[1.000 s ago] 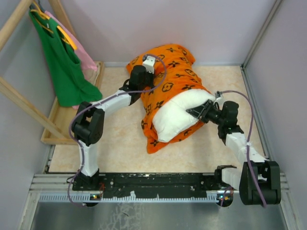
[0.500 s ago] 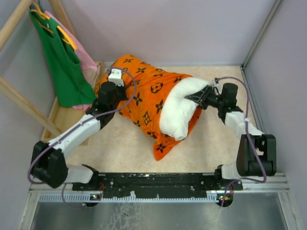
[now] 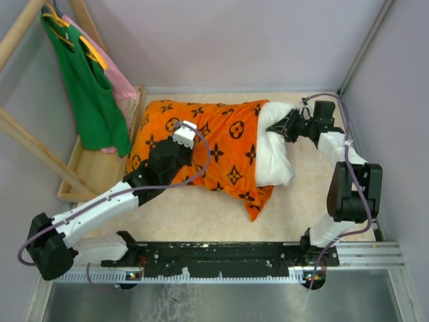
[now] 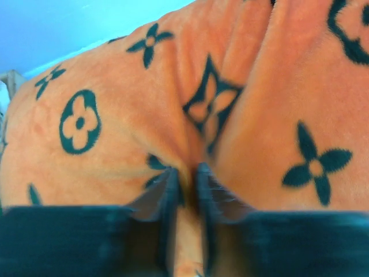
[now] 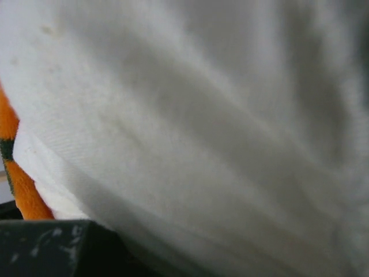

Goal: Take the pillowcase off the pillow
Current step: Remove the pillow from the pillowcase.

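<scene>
A: On the table (image 3: 315, 194), the pillowcase (image 3: 201, 144) lies across the left and centre. The pillow (image 3: 275, 157) sticks out of its right-hand mouth, and the rest is inside.

B: Grippers?

A: In the wrist view the left gripper (image 4: 185, 173) has its fingers nearly together, opening over the orange case without holding it. The right gripper (image 3: 285, 126) is at the pillow's exposed far end by the right wall. It looks clamped on the white cloth. Its wrist view is all white fabric and the fingers hardly show.

B: Step?

A: Stripping the case off, about partway I'd say.

B: How to do it well?

A: Pull the two apart along the long axis. The right holds the pillow as an anchor while the left drags the case leftward, low and steady. The left pinch should hold the case layer only. If it catches stuffing, both will slide together. A grip nearer the closed end would probably peel better than mid-case. Watch the orange flap under the pillow's near corner, which could snag. The green top (image 3: 90, 87) hangs close on the left, so there's limited room.
</scene>
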Robot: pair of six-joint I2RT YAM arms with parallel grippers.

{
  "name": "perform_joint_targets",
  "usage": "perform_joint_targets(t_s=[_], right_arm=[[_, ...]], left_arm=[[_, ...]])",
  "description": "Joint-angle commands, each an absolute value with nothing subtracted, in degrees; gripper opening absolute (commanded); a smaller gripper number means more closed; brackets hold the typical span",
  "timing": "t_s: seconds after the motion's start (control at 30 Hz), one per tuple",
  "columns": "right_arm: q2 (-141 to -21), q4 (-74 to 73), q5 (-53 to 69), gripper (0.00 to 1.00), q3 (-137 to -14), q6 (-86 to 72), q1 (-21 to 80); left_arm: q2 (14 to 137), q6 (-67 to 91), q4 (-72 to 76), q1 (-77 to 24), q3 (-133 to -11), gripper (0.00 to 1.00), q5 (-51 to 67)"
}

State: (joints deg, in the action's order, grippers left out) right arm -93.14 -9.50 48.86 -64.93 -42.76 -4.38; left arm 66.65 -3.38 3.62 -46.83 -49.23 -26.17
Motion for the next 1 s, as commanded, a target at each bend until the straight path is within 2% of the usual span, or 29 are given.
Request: perform_joint_targets(t_s=[0.0,0.03,0.07,0.1,0.13,0.3,0.47,0.67,0.7,0.73,0.87,0.97], right_arm=[[-92.0,-7.6,45.4,0.0,-69.4,-37.5,-5.7],[-91.5,-7.7,45.0,0.0,-68.8,-37.2,-5.6],[-91.1,-7.6,44.8,0.0,-68.2,-36.8,-5.3],[-90.8,-7.7,44.7,0.0,-67.8,-36.3,-5.0],[-90.5,-8.3,44.7,0.0,-67.5,-35.7,-4.5],[-89.3,-11.5,43.2,0.0,-67.7,-31.8,-0.3],[-87.7,-12.9,43.3,0.0,-67.1,-29.7,4.5],[-85.3,-14.6,43.8,0.0,-65.8,-27.8,6.5],[-84.9,-15.2,43.9,0.0,-65.8,-27.2,6.5],[-84.4,-15.9,43.9,0.0,-65.9,-26.6,6.5],[-82.1,-15.4,44.8,0.0,-66.1,-27.0,6.5],[-81.1,-15.9,47.6,0.0,-67.5,-27.9,5.7]], left_arm=[[60.4,-8.8,10.7,-47.7,-48.7,0.57,-25.2],[60.2,-9.4,12.4,-47.6,-48.8,0.76,-26.2],[60.5,-10.2,13.4,-47.3,-49.5,0.89,-26.8],[61.4,-10.4,13.6,-46.7,-51.6,0.97,-27.2],[62.8,-10.7,13.1,-45.9,-53.7,0.99,-26.5],[74.5,-11.2,7.0,-39.7,-66.9,1.0,-16.6],[87.4,-9.0,2.4,-37.0,-79.9,1.0,-0.4],[103.0,-9.8,0.8,-37.0,-90.3,0.99,0.8],[105.1,-10.2,0.7,-37.0,-90.9,0.97,-0.2],[107.0,-10.5,1.0,-37.0,-91.1,0.91,-1.7],[112.0,-10.4,2.1,-36.1,-90.1,0.43,-9.3],[113.9,-11.9,1.7,-33.8,-89.1,0.16,-14.6]])
